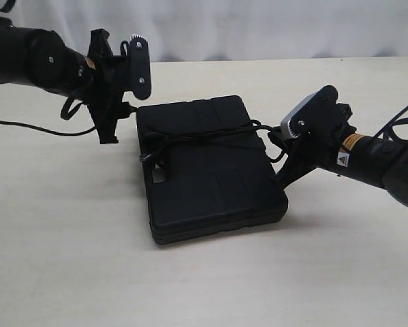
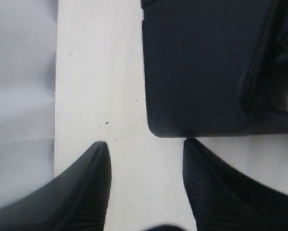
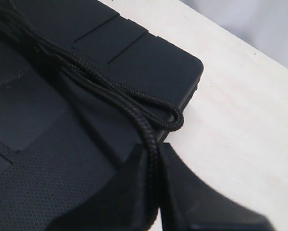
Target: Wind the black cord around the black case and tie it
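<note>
The table [image 1: 204,286] is carrying the black case [image 1: 210,184], which is lying flat near its middle, between the 2 arms.

Judging from this, the case is facing the biggest risk. Any pull from the right side is likely to be dragging it across the smooth top, because nothing is pinning it down. A second risk is the wrap loosening. With only 1 end under control, tension is likely to be slipping the turns toward the near corner and off the edge.

The left gripper [image 2: 146,147] is hovering just beside a corner of the case, its jaws standing wide apart and holding nothing, with bare table showing between them. The right gripper [image 3: 152,155] is sitting at the opposite edge, jaws pinching tightly on a strand.

The black cord [image 3: 172,119] is running in several strands across the top of the case, bunching toward a knot-like tangle on the left gripper's side. On the right gripper's side it is bending into a small loop just beside the pinching fingers [image 3: 134,192].
</note>
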`<state>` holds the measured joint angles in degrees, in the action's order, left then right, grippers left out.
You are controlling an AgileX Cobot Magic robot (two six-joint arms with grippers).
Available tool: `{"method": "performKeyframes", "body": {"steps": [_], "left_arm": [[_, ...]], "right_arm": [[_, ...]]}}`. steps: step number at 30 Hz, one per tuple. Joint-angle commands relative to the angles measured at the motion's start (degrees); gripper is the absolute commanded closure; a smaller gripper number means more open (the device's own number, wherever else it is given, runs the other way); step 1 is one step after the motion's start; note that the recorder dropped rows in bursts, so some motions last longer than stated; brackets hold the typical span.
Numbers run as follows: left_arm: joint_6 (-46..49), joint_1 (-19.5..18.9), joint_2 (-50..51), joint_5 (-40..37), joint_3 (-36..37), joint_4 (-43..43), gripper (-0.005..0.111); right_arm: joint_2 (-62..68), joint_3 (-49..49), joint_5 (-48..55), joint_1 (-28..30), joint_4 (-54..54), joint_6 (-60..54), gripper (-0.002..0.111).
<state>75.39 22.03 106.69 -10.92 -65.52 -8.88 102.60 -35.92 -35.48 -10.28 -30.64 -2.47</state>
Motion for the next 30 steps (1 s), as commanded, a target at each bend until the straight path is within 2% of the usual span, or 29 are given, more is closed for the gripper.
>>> {"method": "performKeyframes", "body": {"steps": [1,7,15,30], "left_arm": [[3.99,0.12,2.89,3.86,0.21,0.93,0.062],[3.99,1.61,4.25,7.97,0.21,0.93,0.062],[4.27,4.14,4.25,-0.1,0.21,0.94,0.062],[4.49,5.28,5.61,1.18,0.21,0.84,0.063]], "right_arm": [[-0.48,-0.06,-0.6,0.12,-0.63,-0.43,0.104],[-0.48,-0.06,-0.6,0.12,-0.63,-0.43,0.104],[-0.48,-0.06,-0.6,0.12,-0.63,-0.43,0.104],[-0.48,-0.06,-1.66,0.12,-0.63,-0.43,0.104]]}}
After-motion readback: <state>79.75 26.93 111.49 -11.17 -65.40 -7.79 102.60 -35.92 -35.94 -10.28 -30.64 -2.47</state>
